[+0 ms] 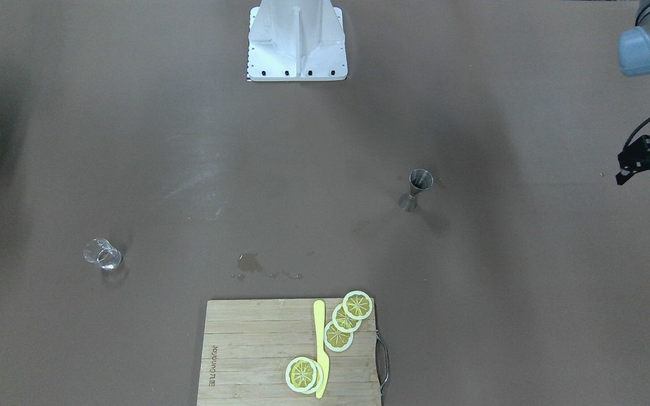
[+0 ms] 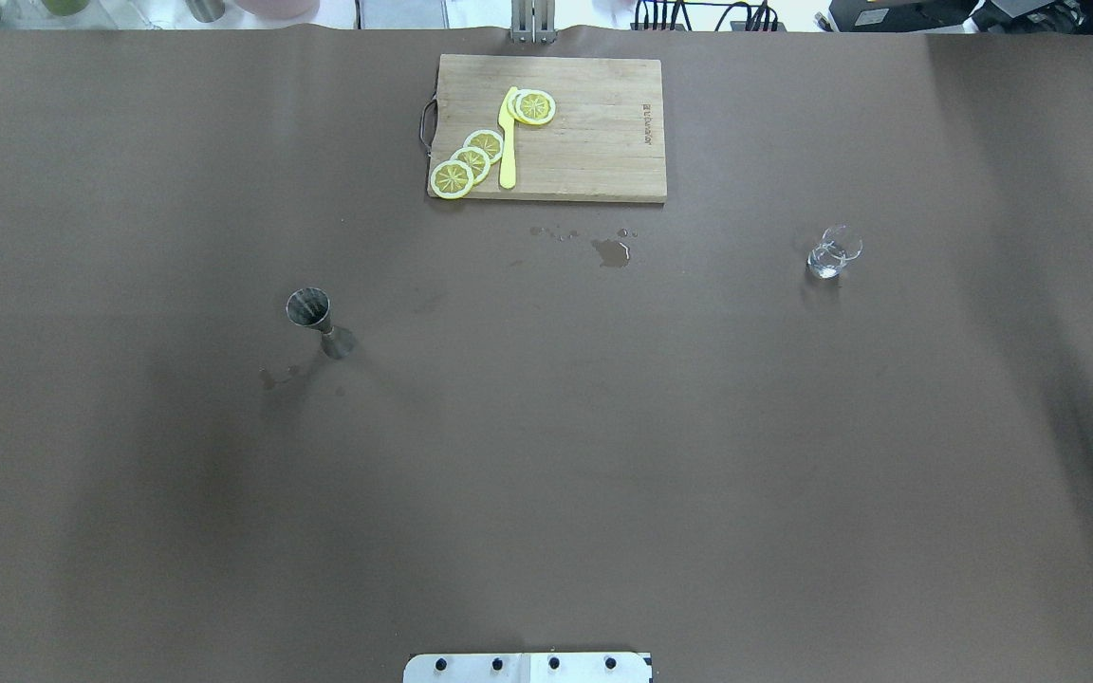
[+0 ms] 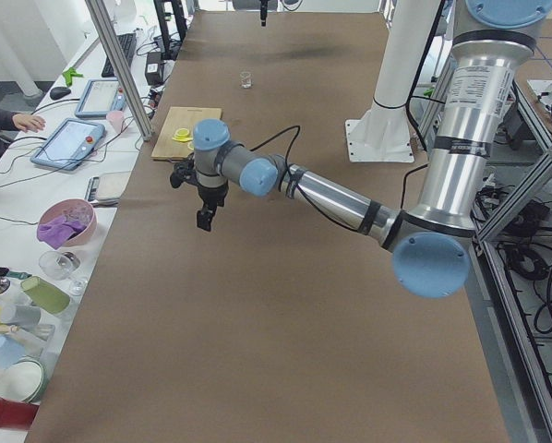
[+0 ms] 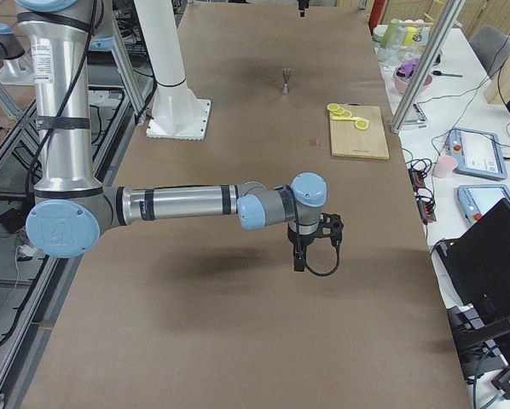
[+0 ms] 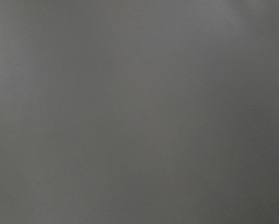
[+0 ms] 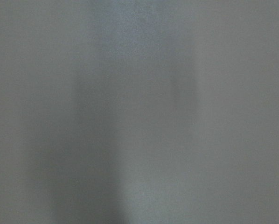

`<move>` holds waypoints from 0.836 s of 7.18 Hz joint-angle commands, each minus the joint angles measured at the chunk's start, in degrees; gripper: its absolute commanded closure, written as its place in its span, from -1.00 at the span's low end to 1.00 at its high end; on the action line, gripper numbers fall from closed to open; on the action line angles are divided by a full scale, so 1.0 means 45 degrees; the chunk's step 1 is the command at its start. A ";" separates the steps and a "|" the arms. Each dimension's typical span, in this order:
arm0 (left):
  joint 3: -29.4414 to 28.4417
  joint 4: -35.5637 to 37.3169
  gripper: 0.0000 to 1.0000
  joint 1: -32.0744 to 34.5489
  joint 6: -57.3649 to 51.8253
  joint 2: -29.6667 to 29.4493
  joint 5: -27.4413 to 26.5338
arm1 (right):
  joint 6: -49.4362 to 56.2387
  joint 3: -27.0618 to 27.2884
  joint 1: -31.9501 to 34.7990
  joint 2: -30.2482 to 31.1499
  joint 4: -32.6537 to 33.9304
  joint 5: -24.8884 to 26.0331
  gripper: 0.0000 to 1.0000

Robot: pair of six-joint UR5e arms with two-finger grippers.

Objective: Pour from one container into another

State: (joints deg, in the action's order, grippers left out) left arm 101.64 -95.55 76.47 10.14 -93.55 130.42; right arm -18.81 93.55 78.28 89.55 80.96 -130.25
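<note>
The metal jigger (image 1: 417,190) (image 2: 317,321) stands upright on the brown table, on my left arm's side. The clear glass (image 1: 102,254) (image 2: 831,253) stands far from it on the right arm's side, with a little clear liquid showing at its base. My left gripper (image 3: 205,220) hangs above the table's left end, well away from the jigger; only its black edge reaches the front-facing view, and it is open. My right gripper (image 4: 298,262) hangs above the opposite end, far from the glass, also open. Both wrist views show only blurred table surface.
A wooden cutting board (image 1: 246,349) (image 2: 594,142) with lemon slices (image 1: 345,318) and a yellow knife (image 1: 320,349) lies at the operators' edge. Small wet spots (image 1: 249,262) mark the table near it. The white robot base (image 1: 297,45) stands opposite.
</note>
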 commanded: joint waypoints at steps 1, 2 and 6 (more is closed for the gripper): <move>-0.0048 -0.0075 -0.95 0.1265 -0.1153 0.2208 0.0237 | 0.0000 -0.0007 -0.0013 0.0003 0.0016 0.0000 -1.00; -0.0300 0.0060 -0.95 0.2062 -0.2532 0.2525 0.0257 | 0.0000 -0.0007 -0.0013 0.0003 0.0016 0.0000 -1.00; -0.0595 0.1331 -0.95 0.3065 -0.4108 0.2469 0.0530 | 0.0000 0.0012 -0.0013 0.0003 -0.0004 -0.0019 -1.00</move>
State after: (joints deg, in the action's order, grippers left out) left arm 99.04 -90.49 89.70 -7.74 -82.53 132.67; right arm -18.81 93.56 78.22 89.56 80.95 -130.34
